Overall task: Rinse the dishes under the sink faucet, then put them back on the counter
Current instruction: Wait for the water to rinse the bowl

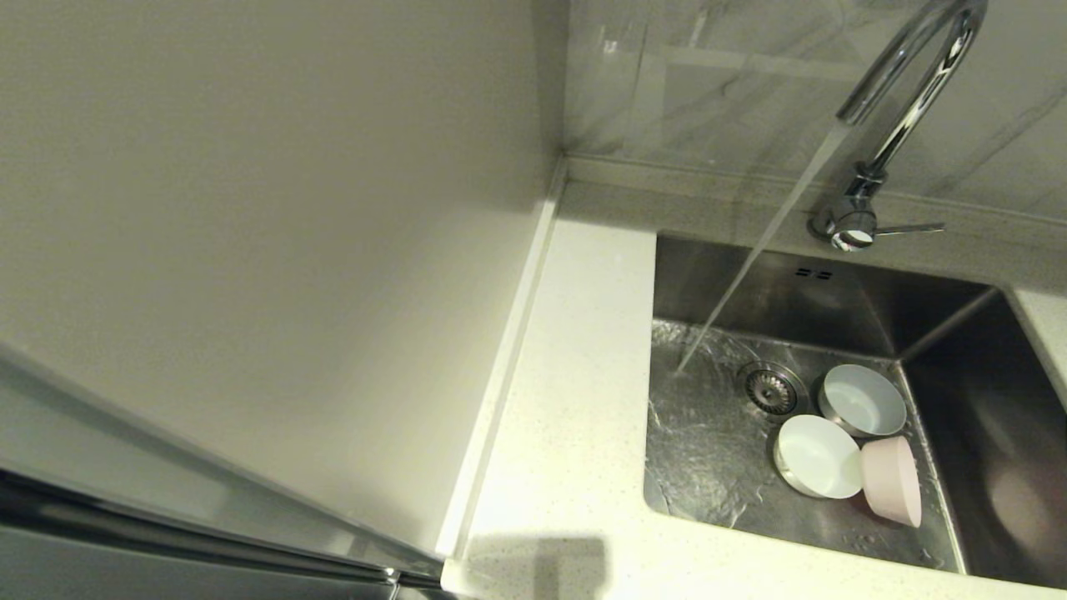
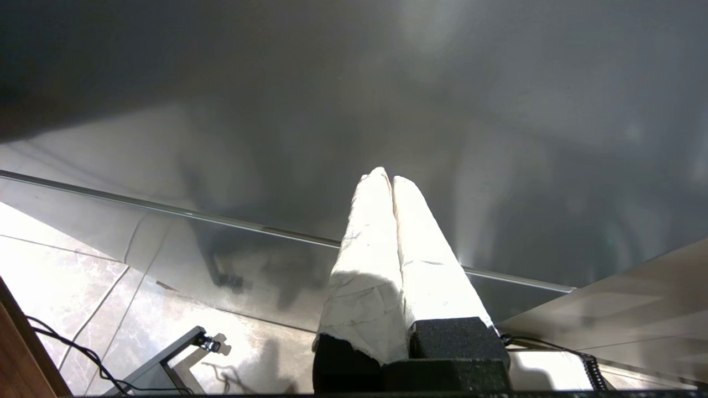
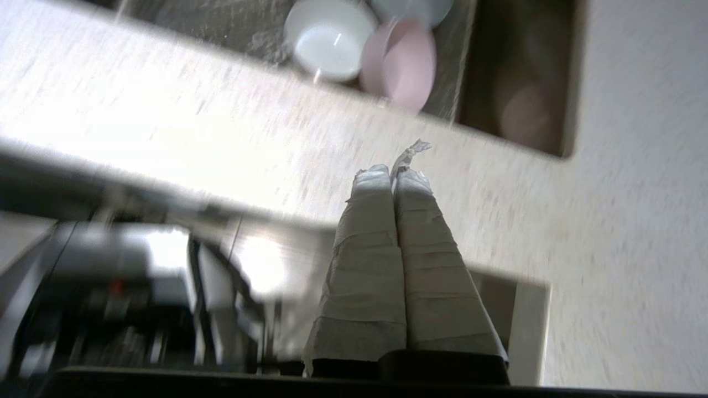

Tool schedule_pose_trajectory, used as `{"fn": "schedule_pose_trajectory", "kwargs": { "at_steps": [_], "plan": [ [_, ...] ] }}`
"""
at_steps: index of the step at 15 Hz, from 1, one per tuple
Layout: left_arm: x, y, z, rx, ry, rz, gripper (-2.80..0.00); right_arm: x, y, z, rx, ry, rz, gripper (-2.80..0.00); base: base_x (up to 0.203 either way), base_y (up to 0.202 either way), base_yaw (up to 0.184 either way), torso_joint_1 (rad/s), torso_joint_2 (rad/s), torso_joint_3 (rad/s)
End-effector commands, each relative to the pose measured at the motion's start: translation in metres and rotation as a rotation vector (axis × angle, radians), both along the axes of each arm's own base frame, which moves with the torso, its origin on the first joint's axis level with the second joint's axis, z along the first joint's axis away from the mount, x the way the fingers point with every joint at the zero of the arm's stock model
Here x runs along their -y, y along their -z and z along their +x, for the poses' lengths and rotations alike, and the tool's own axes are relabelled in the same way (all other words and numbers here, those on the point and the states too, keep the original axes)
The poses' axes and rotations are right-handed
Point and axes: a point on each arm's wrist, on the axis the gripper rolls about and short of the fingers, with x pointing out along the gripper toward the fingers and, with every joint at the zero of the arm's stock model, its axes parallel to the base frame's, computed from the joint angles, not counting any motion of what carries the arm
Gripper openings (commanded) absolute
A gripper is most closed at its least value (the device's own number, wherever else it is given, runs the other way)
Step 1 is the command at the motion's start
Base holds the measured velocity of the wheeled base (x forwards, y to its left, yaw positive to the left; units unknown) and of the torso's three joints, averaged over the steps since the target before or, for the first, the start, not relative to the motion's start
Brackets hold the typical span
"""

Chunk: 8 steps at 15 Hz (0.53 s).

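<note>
Water [image 1: 754, 258] runs slantwise from the sink faucet [image 1: 904, 92], whose top is cut off, onto the floor of the sink [image 1: 708, 433]. Three bowls cluster beside the drain strainer [image 1: 771, 387]: two white ones [image 1: 817, 457] [image 1: 863, 402] upright, the pink bowl [image 1: 892, 481] tipped on its side against them. No writing is legible. Neither arm shows in the head view. The right hand [image 3: 392, 172], fingers pressed together and empty, hangs before the counter [image 3: 221, 138] edge; the left hand [image 2: 390, 178], likewise closed and empty, faces a grey panel [image 2: 498, 110].
</note>
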Motion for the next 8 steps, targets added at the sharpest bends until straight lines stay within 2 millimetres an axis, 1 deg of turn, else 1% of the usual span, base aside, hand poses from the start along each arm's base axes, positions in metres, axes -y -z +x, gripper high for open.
{"fn": "schedule_pose_trajectory", "kwargs": {
  "at_steps": [1,3,6,8],
  "plan": [
    [0.0,0.0,0.0,0.004,0.001,-0.001,-2.8,0.001,0.007,0.02,0.211,0.037,-0.002,-2.8,0.0,0.0,0.0,0.0,0.0,0.0],
    [0.0,0.0,0.0,0.004,0.0,0.0,-2.8,0.001,0.017,0.029,0.245,0.056,0.003,-2.8,0.0,0.0,0.0,0.0,0.0,0.0],
    [0.0,0.0,0.0,0.004,0.0,-0.001,-2.8,-0.002,0.019,0.03,0.239,-0.085,0.027,-2.8,0.0,0.0,0.0,0.0,0.0,0.0],
    [0.0,0.0,0.0,0.004,0.0,-0.001,-2.8,-0.003,0.021,0.03,0.232,-0.113,0.041,-2.8,0.0,0.0,0.0,0.0,0.0,0.0]
  ]
}}
